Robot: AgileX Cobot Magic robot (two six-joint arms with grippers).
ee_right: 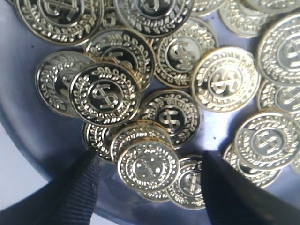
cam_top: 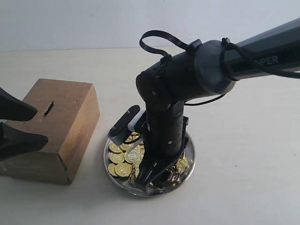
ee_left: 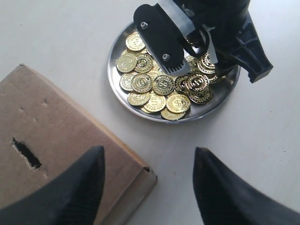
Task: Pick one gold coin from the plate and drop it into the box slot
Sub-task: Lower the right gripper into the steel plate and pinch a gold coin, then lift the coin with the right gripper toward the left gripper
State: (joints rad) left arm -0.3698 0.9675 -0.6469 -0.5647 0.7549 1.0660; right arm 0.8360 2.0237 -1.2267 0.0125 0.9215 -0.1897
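A shiny silver plate [cam_top: 191, 159] holds several gold coins [cam_top: 123, 168] at the table's front middle. My right gripper [cam_top: 150, 180] reaches straight down into the plate, open, its fingers either side of one gold coin [ee_right: 148, 166] that lies on top of others; neither finger touches it. The brown cardboard box [cam_top: 65, 117] stands left of the plate, its dark slot [cam_top: 48, 108] on the top face. My left gripper [cam_top: 40, 125] hovers open over the box's front corner [ee_left: 149, 172], holding nothing. The slot [ee_left: 26, 153] and plate [ee_left: 123, 98] also show in the left wrist view.
The right arm [cam_top: 220, 65] stretches in from the upper right, with a black cable loop [cam_top: 159, 40] above its wrist. Pale tabletop [cam_top: 243, 178] lies to the right of the plate and behind the box.
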